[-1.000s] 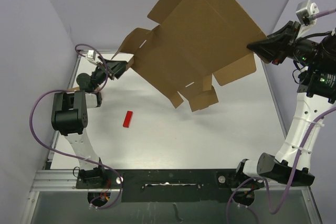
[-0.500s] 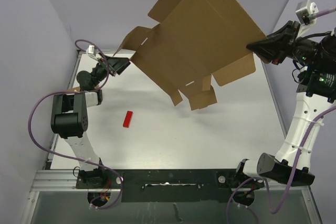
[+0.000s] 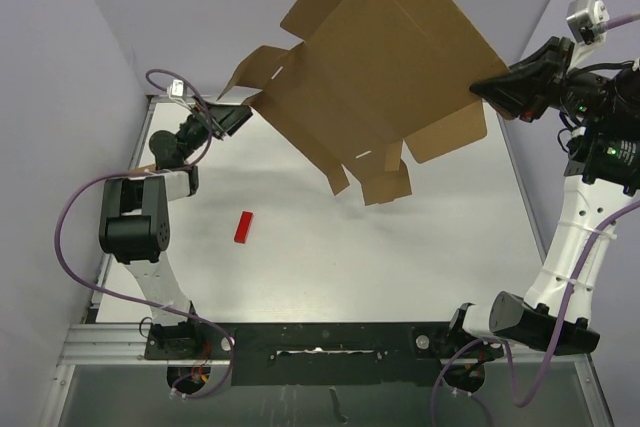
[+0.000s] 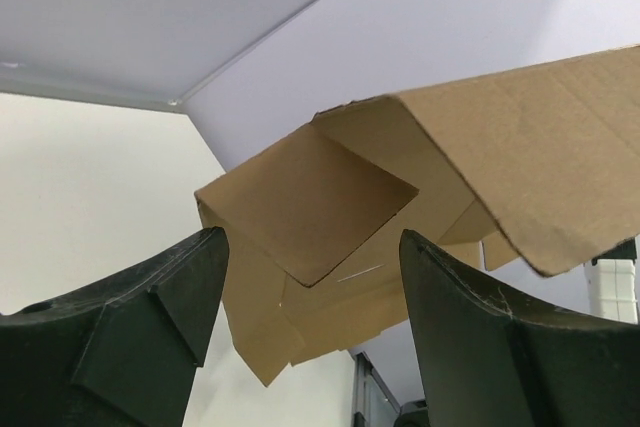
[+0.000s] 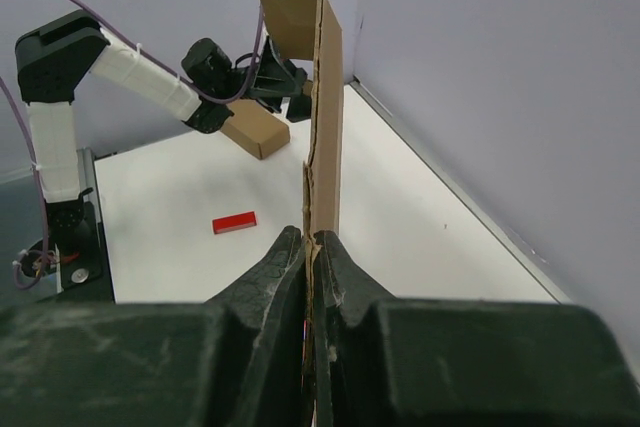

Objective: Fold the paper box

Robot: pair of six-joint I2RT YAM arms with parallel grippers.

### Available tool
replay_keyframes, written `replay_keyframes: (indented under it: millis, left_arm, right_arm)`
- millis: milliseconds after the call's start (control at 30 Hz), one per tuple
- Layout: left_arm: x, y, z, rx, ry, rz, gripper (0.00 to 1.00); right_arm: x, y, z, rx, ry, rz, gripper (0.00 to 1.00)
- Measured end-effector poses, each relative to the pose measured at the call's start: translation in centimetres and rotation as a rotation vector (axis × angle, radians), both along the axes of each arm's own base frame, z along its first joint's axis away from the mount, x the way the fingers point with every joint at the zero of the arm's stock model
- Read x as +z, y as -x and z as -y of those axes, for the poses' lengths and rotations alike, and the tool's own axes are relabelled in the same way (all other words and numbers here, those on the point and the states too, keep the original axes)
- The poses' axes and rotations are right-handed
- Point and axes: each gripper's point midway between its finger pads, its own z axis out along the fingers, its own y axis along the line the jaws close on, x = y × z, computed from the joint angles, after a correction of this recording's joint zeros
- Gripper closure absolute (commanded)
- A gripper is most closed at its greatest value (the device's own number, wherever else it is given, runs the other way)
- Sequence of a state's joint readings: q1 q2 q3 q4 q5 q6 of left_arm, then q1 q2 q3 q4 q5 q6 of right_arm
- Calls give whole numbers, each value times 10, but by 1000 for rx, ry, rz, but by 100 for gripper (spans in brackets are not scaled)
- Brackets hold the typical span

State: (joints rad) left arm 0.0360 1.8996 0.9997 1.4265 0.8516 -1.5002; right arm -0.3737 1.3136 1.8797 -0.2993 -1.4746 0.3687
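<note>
A: What is the right pincer [image 3: 482, 90] doing?

B: It is clenched on the box [image 3: 380, 67]. In its wrist view the two fingers are pressed together with the cardboard edge [image 5: 325, 97] standing upright between them.

A: And the left pincer [image 3: 240, 117]?

B: Released, with its jaws wide apart. It points up at the box's left flap. Its own camera shows the brown underside [image 4: 310, 197] through the gap, and neither finger is closed on it. I cannot tell whether a fingertip touches the flap.

A: Where does the box sit, then?

B: It is in the air, held up over the far half of the counter [image 3: 330, 267] and unfolded into a wide sheet. The flaps hang loose at the corners, and its lowest flap is near the middle of the overhead view.

A: Is anything under it?

B: A red block [image 3: 244, 227] lies flat on the counter, left of centre and well apart from the box. A small carton [image 5: 255, 127] rests on the counter by the left arm.
</note>
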Motion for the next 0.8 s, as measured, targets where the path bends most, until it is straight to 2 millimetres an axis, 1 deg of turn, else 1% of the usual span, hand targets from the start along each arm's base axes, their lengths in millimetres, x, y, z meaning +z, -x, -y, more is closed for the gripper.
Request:
replay_keyframes:
  millis: [133,233,267,300,400,500,567,633,667,700,733,800]
  left_arm:
    - [14,-5,-3,16,-3,50,31]
    - [16,-7,-9,31,-6,60,30]
    - [13,-10,-20,57,-7,54,30]
    - [13,-10,-21,59,-7,53,30]
    - [4,-9,-47,133,-3,23,31]
    - [1,-7,-72,210,1,12,39]
    - [3,-10,-79,239,11,15,41]
    - [4,-11,-79,243,18,14,40]
    - [7,-12,-78,239,22,20,38]
    - [16,-14,-74,229,25,41,38]
    - [18,-14,-72,226,25,46,37]
    - [33,-15,-63,206,21,90,36]
  right_arm:
    - [3,2,-1,12,0,2,100]
    - [5,2,3,1,2,6,100]
    - [6,1,8,-14,4,10,100]
    - [6,1,8,-15,4,10,100]
    - [7,0,11,-25,5,13,100]
    - [6,-1,12,-17,2,9,100]
    - [5,-2,12,-9,-2,-3,100]
    - [3,-2,12,-1,-5,-12,100]
    - [3,-1,12,2,-7,-18,100]
    - [4,0,12,6,-5,-20,100]
    - [4,0,12,6,-5,-19,100]
    - [6,2,12,7,-1,-14,100]
